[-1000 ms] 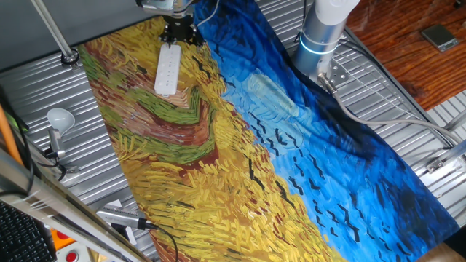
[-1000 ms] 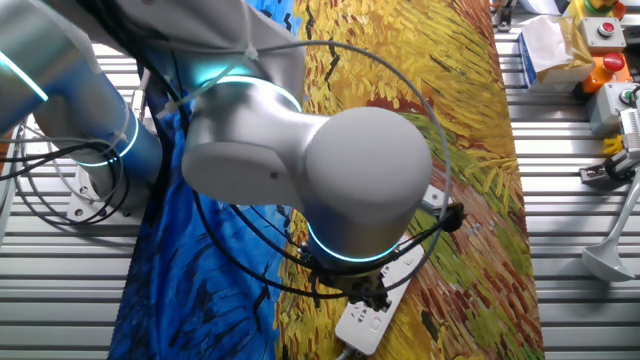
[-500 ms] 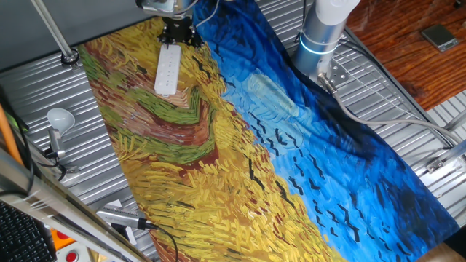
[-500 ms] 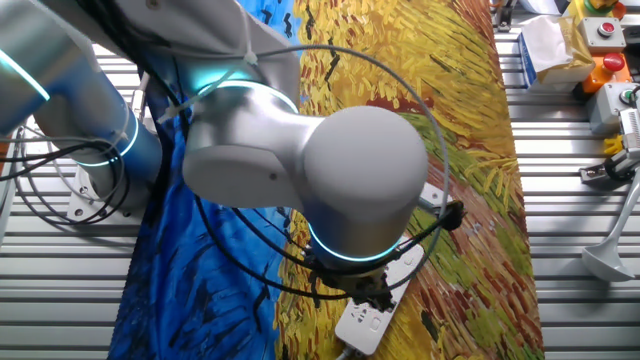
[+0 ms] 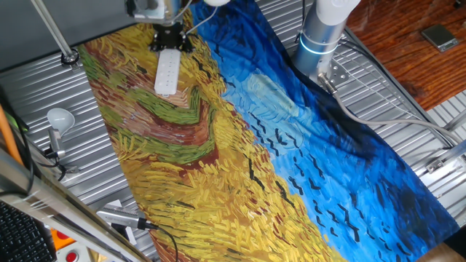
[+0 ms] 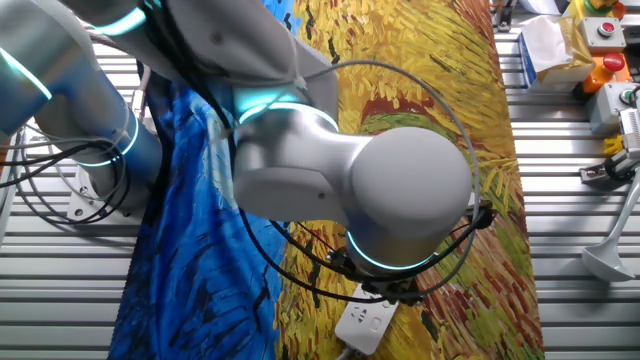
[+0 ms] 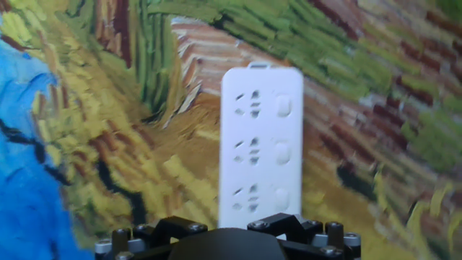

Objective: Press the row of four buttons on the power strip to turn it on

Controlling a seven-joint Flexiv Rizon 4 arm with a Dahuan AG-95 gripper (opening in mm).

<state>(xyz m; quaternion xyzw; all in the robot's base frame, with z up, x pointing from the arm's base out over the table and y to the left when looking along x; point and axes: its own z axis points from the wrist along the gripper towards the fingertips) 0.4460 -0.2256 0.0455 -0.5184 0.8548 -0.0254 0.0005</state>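
Note:
The power strip (image 5: 167,71) is a slim white bar lying on the yellow part of the painted cloth, at the back of the table. My gripper (image 5: 166,42) hangs over its far end. In the hand view the power strip (image 7: 260,144) runs straight away from me. Three pale oval buttons (image 7: 283,152) show in a line down its right side. The black hand body (image 7: 231,242) hides the strip's near end. In the other fixed view the big arm joint covers most of the power strip (image 6: 365,322) and the fingers. No view shows the fingertips.
A painted cloth (image 5: 218,153), yellow and blue, covers the table. A pale ladle is at the left. The arm's base (image 5: 320,33) stands at the back right. Boxes and a red button unit (image 6: 600,40) sit along one edge.
The hand has shifted sideways over the strip's end: left in one fixed view, right in the other. The power strip has not moved.

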